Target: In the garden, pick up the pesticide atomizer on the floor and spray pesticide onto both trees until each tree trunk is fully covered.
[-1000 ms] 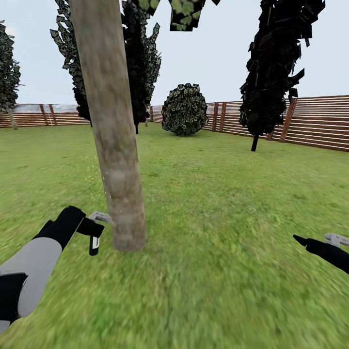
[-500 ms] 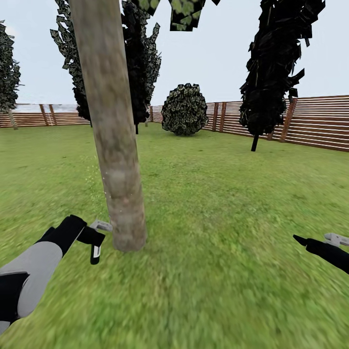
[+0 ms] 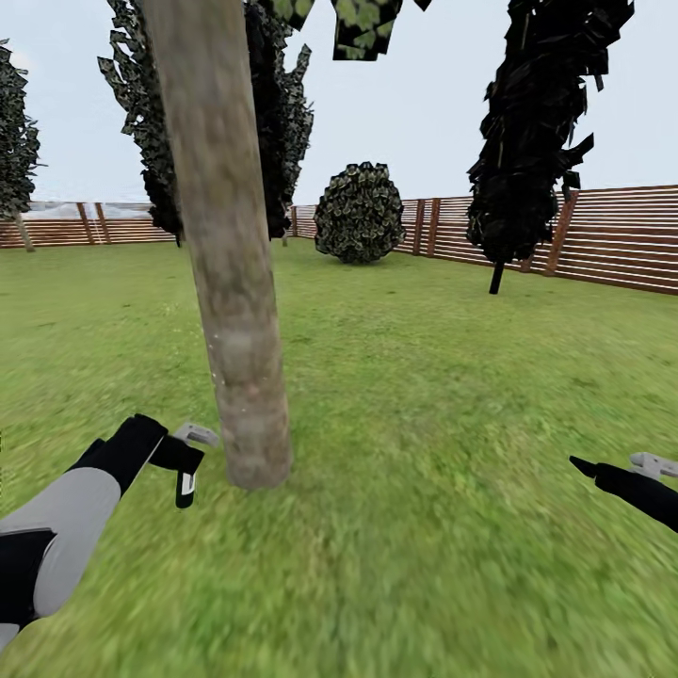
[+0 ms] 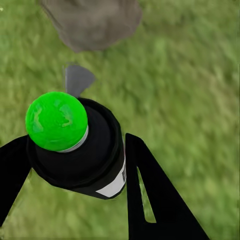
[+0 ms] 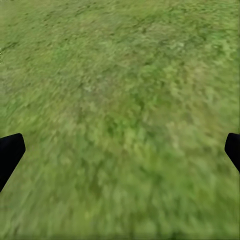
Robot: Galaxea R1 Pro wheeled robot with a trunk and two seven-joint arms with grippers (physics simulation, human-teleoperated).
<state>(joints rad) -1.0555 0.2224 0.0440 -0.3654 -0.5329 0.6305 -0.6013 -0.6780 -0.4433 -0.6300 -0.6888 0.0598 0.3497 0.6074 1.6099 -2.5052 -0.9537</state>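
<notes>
A thick grey-brown tree trunk [image 3: 235, 282] rises from the lawn just left of centre in the head view, with a scrap of its leaf crown [image 3: 363, 24] at the top edge. My left gripper [image 3: 174, 459] is shut on the pesticide atomizer [image 3: 183, 468], held low and close to the left of the trunk's base. In the left wrist view the atomizer [image 4: 75, 150] is a black bottle with a green cap [image 4: 56, 120] and a grey nozzle [image 4: 77, 79], clamped between black fingers [image 4: 150, 195], with the trunk base [image 4: 92, 22] beyond. My right gripper [image 3: 612, 468] hangs open over grass, its fingertips [image 5: 10, 152] wide apart.
A brown slat fence [image 3: 612, 235] rings the lawn [image 3: 424, 377]. A round shrub [image 3: 358, 212] stands at the back by the fence. Dark narrow conifers stand at the right [image 3: 532, 141] and behind the trunk [image 3: 282, 113]. Open grass lies right of the trunk.
My left gripper has sunk a little with the atomizer still in it. The whole picture has shifted slightly, so the trunk sits a bit further right. The right arm is unchanged.
</notes>
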